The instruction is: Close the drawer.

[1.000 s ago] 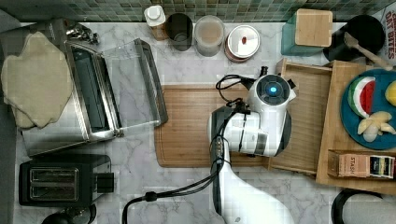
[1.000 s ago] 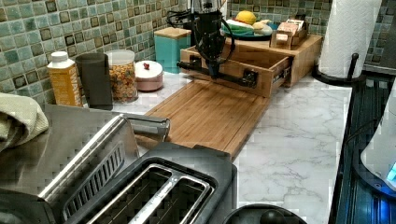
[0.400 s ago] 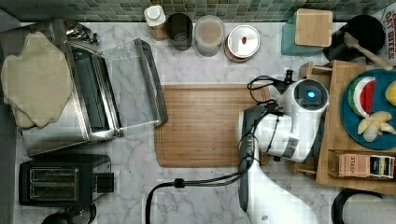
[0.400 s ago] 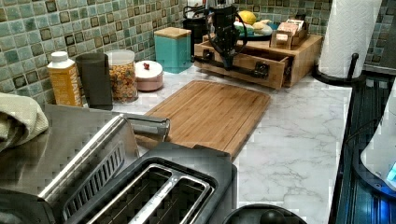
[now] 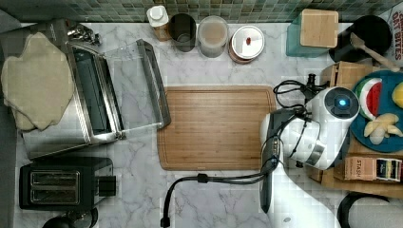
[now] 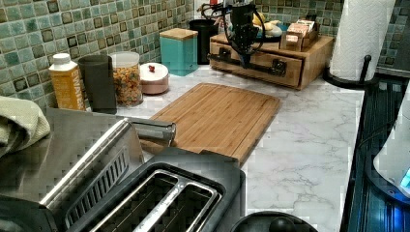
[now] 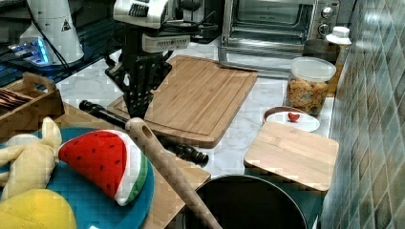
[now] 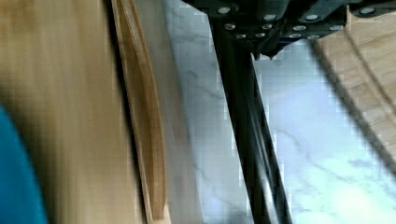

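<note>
**Against the wooden stand, the drawer sits pushed in**

At the far end of the marble counter (image 6: 309,140) in the left view, the drawer (image 6: 256,63) lies flush inside its light-wood stand (image 6: 316,58), only its front panel showing, with a long black bar handle (image 6: 246,64) running across it on 2 brackets. The Franka arm (image 5: 328,128) stands over this spot, and its gripper (image 6: 245,59) hangs pointing down right at the handle's middle. From the right view the gripper (image 7: 136,107) comes down to the same black bar (image 7: 143,131), with the bamboo cutting board (image 7: 196,95) just beyond it. The wrist view looks along the handle (image 8: 250,140) beside the drawer's wooden front (image 8: 144,130), marble on the other side; the fingers are nearly closed.

On top of the stand rests a teal plate (image 7: 119,205) with a toy watermelon slice (image 7: 102,162) and a banana (image 7: 31,160), and a box of tea bags (image 5: 373,168) sits near the top view's right edge. The cutting board (image 5: 214,126) lies flat mid-counter, apart from the stand. A teal box with a square wooden lid (image 5: 319,27), a black pot (image 5: 368,35) with a wooden spoon (image 7: 167,167), a cereal jar (image 6: 126,79), a toaster oven (image 5: 95,99) and a toaster (image 5: 59,183) stand around.
</note>
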Tool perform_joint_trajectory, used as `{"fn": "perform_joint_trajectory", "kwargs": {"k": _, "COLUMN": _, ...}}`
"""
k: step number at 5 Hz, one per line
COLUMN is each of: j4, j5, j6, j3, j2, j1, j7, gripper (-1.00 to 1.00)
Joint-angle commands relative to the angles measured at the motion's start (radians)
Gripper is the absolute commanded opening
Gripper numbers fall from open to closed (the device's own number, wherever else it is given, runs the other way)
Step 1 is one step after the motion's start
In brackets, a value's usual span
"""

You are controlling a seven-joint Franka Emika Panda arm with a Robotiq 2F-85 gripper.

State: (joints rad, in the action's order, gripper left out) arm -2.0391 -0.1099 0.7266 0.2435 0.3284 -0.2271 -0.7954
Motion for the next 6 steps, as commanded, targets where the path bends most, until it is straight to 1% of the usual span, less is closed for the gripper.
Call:
{"fn": "perform_joint_trajectory", "kwargs": {"k": 1, "j4": 0.238, "j5": -0.056, "j6": -0.037, "j3": 0.159, "j2": 0.020, "j1": -0.149, "j7": -0.083, "gripper": -1.00}}
{"fn": "perform_joint_trajectory", "kwargs": {"k": 6, "j4": 0.237, "j5": -0.054, "j6": -0.036, "j3": 0.164, "j2": 0.021, "j1": -0.145, "j7": -0.085, "gripper": -1.00}}
